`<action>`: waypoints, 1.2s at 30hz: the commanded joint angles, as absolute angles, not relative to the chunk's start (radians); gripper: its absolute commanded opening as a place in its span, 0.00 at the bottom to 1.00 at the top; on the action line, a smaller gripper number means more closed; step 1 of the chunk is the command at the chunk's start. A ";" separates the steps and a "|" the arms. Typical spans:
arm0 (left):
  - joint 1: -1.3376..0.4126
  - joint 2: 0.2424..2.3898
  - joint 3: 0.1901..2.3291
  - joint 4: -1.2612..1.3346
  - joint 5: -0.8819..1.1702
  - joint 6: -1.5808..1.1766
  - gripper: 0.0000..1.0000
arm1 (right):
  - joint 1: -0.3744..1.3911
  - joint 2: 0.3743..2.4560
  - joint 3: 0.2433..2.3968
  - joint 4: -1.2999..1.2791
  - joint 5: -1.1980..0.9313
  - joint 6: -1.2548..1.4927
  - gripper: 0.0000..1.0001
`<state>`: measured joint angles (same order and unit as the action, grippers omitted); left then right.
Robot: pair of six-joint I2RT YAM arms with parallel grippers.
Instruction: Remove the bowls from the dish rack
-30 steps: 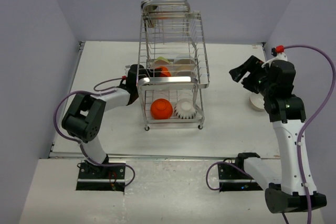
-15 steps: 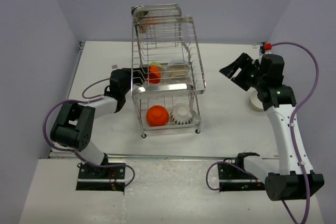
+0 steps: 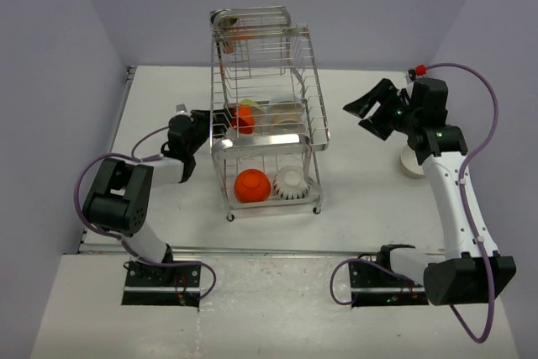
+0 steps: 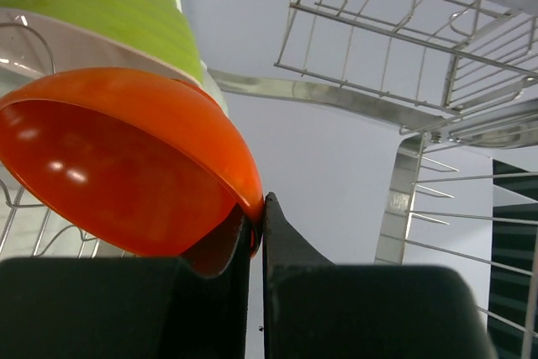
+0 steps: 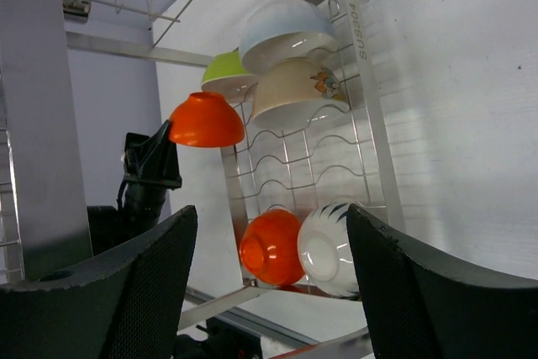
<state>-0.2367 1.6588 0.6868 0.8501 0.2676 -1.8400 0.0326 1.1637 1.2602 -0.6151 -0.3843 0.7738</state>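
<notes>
The chrome dish rack (image 3: 306,81) stands mid-table. Its upper tier holds an orange bowl (image 3: 245,120), a green bowl (image 3: 250,106) and pale bowls (image 3: 286,111). My left gripper (image 3: 220,124) reaches in from the left and is shut on the orange bowl's rim (image 4: 126,166), the fingers (image 4: 277,233) pinching its edge. The lower tier holds another orange bowl (image 3: 251,185) and a ribbed white bowl (image 3: 291,182). My right gripper (image 3: 357,117) is open and empty, in the air to the right of the rack. Its view shows the held orange bowl (image 5: 206,120) and the lower bowls (image 5: 273,247).
A white bowl (image 3: 409,166) sits on the table at the right, partly hidden behind my right arm. In the right wrist view a white bowl (image 5: 282,27) and a cream bowl (image 5: 290,94) are stacked in the upper tier. Walls close in the left, back and right.
The rack has shifted left and turned a little. My left gripper has drawn left with the orange bowl's rim. My right gripper has moved left toward the rack.
</notes>
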 commanded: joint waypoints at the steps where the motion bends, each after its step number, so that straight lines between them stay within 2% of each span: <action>1: -0.200 1.585 0.681 0.956 0.328 -1.839 0.00 | 0.035 1.183 1.258 -0.569 -0.457 0.821 0.72; 7: -0.120 1.462 0.663 0.873 0.414 -1.789 0.00 | 0.035 1.244 1.258 -0.583 -0.509 0.844 0.71; 9: -0.083 1.366 0.701 0.616 0.429 -1.697 0.00 | 0.041 1.276 1.258 -0.586 -0.567 0.883 0.70; 10: -0.034 1.339 0.783 0.506 0.439 -1.555 0.00 | 0.044 1.282 1.249 -0.580 -0.580 0.902 0.70; 11: -0.008 1.315 0.840 0.257 0.437 -1.470 0.00 | 0.057 1.284 1.243 -0.563 -0.587 0.941 0.70; 12: 0.004 1.319 0.909 0.116 0.428 -1.375 0.00 | 0.060 1.279 1.236 -0.546 -0.589 0.965 0.70; 13: 0.049 1.330 0.984 -0.022 0.363 -1.207 0.00 | 0.066 1.273 1.217 -0.514 -0.584 0.991 0.69; 15: 0.057 1.360 1.215 -0.397 0.208 -1.052 0.00 | 0.069 1.258 1.163 -0.427 -0.603 1.101 0.67; 21: 0.064 1.491 1.382 -0.593 -0.007 -0.858 0.00 | 0.121 1.262 1.017 -0.183 -0.634 1.447 0.64; 25: 0.066 1.603 1.468 -0.707 -0.139 -0.770 0.00 | 0.163 1.272 0.956 -0.042 -0.557 1.639 0.59; 30: 0.067 1.753 1.552 -0.834 -0.231 -0.710 0.00 | 0.215 1.325 1.001 -0.060 -0.454 1.723 0.51; 34: 0.069 1.911 1.737 -0.992 -0.290 -0.675 0.00 | 0.270 1.390 1.068 -0.163 -0.377 1.721 0.38; 36: 0.071 1.968 1.782 -1.009 -0.310 -0.672 0.00 | 0.288 1.434 1.092 -0.195 -0.357 1.742 0.37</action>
